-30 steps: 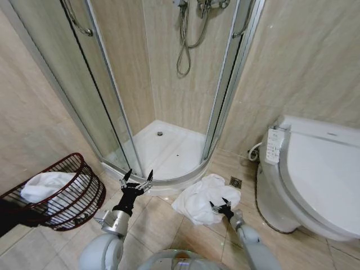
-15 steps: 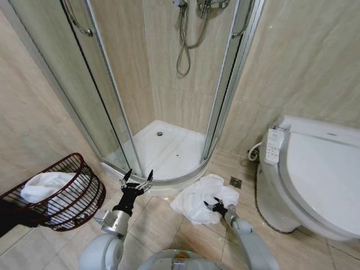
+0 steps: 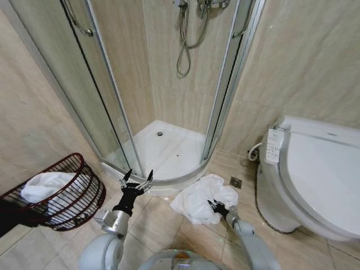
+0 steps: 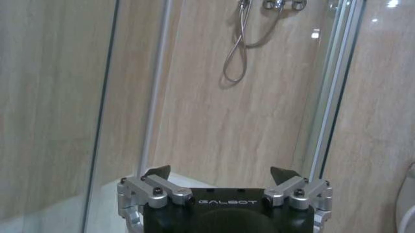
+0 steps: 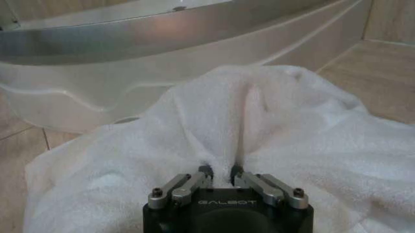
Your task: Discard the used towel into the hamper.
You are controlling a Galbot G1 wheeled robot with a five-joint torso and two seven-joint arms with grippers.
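Note:
A crumpled white towel [image 3: 199,198] lies on the tiled floor just outside the shower tray. My right gripper [image 3: 218,207] is down on its near right part, shut on a pinched fold of the towel [image 5: 259,126] that rises between its fingers. At the far left stands the dark red-brown wire hamper [image 3: 84,197], tilted, with white cloth [image 3: 46,185] inside. Between hamper and towel my left gripper [image 3: 136,181] points level, open with nothing in it; its fingertips [image 4: 157,171] stand wide apart before the shower wall.
The curved shower tray rim [image 3: 169,180] and glass door [image 3: 84,90] lie straight ahead. A white toilet [image 3: 315,180] stands at the right, a floor drain [image 3: 235,182] beside the towel. Bare tiles [image 3: 157,222] run between hamper and towel.
My right gripper moved a little left and deeper into the towel and closed on a fold, bunching the cloth slightly. The left arm and hamper stayed still.

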